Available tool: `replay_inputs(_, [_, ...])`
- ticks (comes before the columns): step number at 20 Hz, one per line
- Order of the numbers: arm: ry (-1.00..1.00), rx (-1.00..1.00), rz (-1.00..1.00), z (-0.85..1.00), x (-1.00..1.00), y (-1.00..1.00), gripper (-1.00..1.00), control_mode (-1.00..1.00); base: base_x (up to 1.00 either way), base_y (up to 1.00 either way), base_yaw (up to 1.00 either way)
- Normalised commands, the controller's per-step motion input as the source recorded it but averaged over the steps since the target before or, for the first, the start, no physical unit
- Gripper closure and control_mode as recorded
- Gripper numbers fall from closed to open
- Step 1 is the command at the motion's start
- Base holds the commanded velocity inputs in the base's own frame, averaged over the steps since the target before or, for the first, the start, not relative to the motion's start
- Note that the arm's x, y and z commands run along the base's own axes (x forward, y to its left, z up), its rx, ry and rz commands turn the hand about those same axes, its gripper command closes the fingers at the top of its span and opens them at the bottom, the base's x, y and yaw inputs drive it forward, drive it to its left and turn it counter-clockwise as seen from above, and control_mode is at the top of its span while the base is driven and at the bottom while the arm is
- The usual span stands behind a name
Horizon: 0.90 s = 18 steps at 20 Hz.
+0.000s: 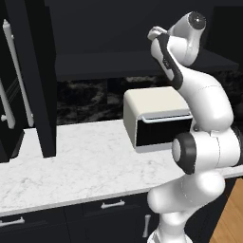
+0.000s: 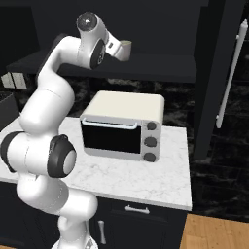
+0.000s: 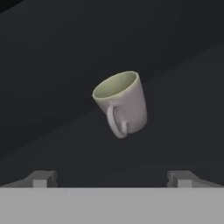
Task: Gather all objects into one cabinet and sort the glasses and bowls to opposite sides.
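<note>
A small cream mug [image 3: 121, 103] with a loop handle stands on the dark shelf board [image 3: 65, 144] of the upper cabinet [image 1: 95, 61], its handle turned toward the camera. The picture is rolled, so the mug looks tilted. My gripper [image 3: 112, 178] is open, its two fingertips spread wide and short of the mug, with nothing between them. From the right base view the hand [image 2: 116, 48] is raised at shelf height, and the mug [image 2: 126, 49] sits just past it over the shelf [image 2: 160, 65]. The hand [image 1: 154, 34] reaches into the cabinet. The black bowl and other mugs are out of view.
A white toaster oven [image 1: 156, 116] [image 2: 121, 126] stands on the marble counter [image 1: 80, 166] right under the shelf. An open dark cabinet door [image 1: 33, 80] hangs on the left, and a tall dark panel with a silver handle [image 2: 228, 78] is on the right.
</note>
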Motion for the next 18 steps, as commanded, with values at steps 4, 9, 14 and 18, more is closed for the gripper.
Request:
replay_inputs(4, [0.00, 0.00, 0.00, -0.01, 0.36, 0.00, -1.00, -1.00, 0.00, 0.00, 0.00])
replay_inputs(9, [0.00, -0.02, 0.00, -0.12, 0.35, 0.00, -1.00, -1.00, 0.00, 0.00, 0.00])
replay_inputs(14, [0.03, -0.13, 0.00, -0.12, 0.36, 0.00, -1.00, -1.00, 0.00, 0.00, 0.00])
replay_inputs(18, [0.04, -0.14, -0.02, -0.01, 0.41, 0.00, -1.00, -1.00, 0.00, 0.00, 0.00])
